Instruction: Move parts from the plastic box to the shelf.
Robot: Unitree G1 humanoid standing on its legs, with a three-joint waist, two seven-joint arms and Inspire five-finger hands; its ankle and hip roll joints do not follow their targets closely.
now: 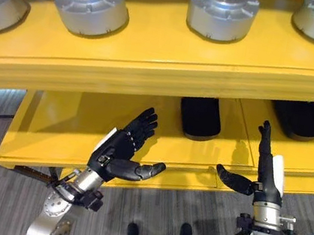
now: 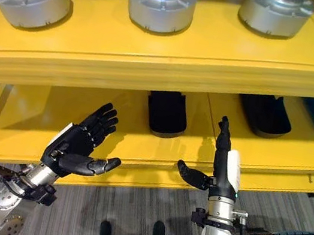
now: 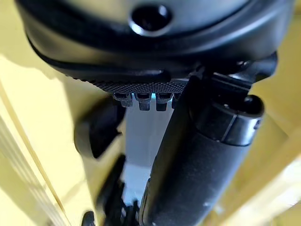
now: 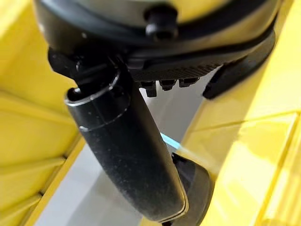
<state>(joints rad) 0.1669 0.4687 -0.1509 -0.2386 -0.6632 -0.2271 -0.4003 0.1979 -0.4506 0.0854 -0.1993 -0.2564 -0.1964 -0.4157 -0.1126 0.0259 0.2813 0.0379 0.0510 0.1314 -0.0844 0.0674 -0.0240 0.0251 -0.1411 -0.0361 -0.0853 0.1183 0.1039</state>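
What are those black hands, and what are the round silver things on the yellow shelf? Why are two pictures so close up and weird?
Those hands belong to a walking robot. Two pictures come from cameras in its head, looking down. There you see its left hand and its right hand, both with straight, open fingers, holding nothing, in front of the yellow metal shelf.

On the top board stand round silver metal parts, shaped like thick cans with small holes on top. On the lower board lie flat black parts, further back.

The two strange pictures come from small cameras on the robot's wrists. They sit so close that each hand's dark thumb looks huge, with yellow shelf behind it.

The robot's job is putting parts on this shelf, but right now its hands are empty.
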